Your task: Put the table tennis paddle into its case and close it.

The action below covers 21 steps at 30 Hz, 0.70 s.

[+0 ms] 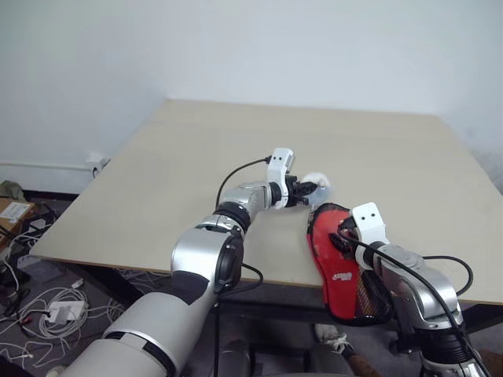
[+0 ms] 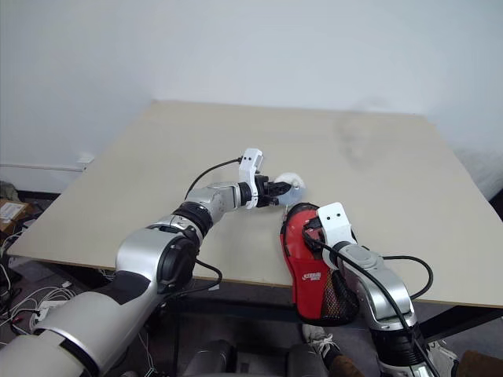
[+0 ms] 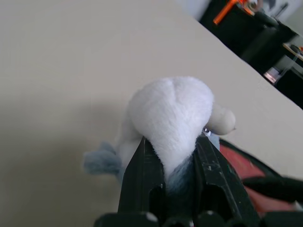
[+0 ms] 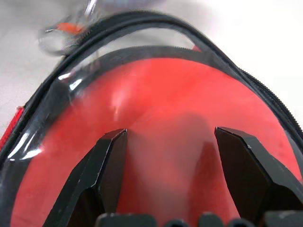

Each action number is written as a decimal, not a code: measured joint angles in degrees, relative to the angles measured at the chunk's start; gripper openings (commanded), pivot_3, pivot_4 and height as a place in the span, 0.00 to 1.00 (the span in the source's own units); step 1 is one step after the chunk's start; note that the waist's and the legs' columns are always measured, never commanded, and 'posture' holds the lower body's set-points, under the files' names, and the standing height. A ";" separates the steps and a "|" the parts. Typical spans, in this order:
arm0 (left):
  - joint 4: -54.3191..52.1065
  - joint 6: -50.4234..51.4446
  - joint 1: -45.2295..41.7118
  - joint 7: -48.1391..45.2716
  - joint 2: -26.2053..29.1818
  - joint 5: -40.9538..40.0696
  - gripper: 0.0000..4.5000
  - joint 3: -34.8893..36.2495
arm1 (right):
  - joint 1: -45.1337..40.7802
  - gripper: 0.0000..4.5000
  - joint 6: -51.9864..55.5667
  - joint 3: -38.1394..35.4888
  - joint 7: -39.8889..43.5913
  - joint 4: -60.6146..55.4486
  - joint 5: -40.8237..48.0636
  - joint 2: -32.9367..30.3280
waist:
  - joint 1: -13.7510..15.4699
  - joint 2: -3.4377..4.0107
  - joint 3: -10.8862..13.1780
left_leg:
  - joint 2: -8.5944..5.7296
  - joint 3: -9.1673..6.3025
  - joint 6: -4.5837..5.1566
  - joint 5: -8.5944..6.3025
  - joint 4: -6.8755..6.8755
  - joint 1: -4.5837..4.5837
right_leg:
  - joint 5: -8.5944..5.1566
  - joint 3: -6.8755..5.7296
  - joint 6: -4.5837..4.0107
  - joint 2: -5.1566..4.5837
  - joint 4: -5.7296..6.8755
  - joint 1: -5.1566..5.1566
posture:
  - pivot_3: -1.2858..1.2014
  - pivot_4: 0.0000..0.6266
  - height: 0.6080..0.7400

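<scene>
Right gripper (image 4: 170, 132) lies nearest, its 2 black fingers (image 4: 106, 161) spread wide apart over a red surface with nothing caught between them.

Across the head views stretches the table (image 1: 236, 149), pale and broad. At its near edge, on the robot's right, lies the case (image 1: 334, 251), red panel up. Its far end rests on the tabletop, while its near end with the black mesh (image 1: 368, 298) hangs past the edge beside the right forearm. A small white logo (image 1: 343, 276) sits on the red panel. The right gripper points down onto the case's far half. Whether it touches the case cannot be told.

The right wrist view adds what the head views lack: a glossy clear film over the red, ringed by the black zip rim (image 4: 142, 21), which gapes at the far end. Whether that red is the paddle's face or the case's own panel cannot be told.

The left gripper (image 1: 302, 191) reaches over the table just beyond the case's far end. The left wrist view shows its fingers (image 3: 142, 179) clamped on a white plush toy (image 3: 170, 109) with grey-blue bits, and the case's red edge just beside it. In the head views the toy is only a small white lump at the fingertips.
</scene>
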 measured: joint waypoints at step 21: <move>0.39 -9.65 -2.25 25.21 -7.89 8.81 0.04 -1.51 | 1.32 0.72 1.58 0.59 -0.37 -2.63 -0.68 0.78 | -0.07 -0.01 0.00 | -0.01 0.04 -0.02 0.01 -0.08 0.06 | 0.00 0.03 0.01 0.01 0.01 -0.01 | 0.52 0.00 1.00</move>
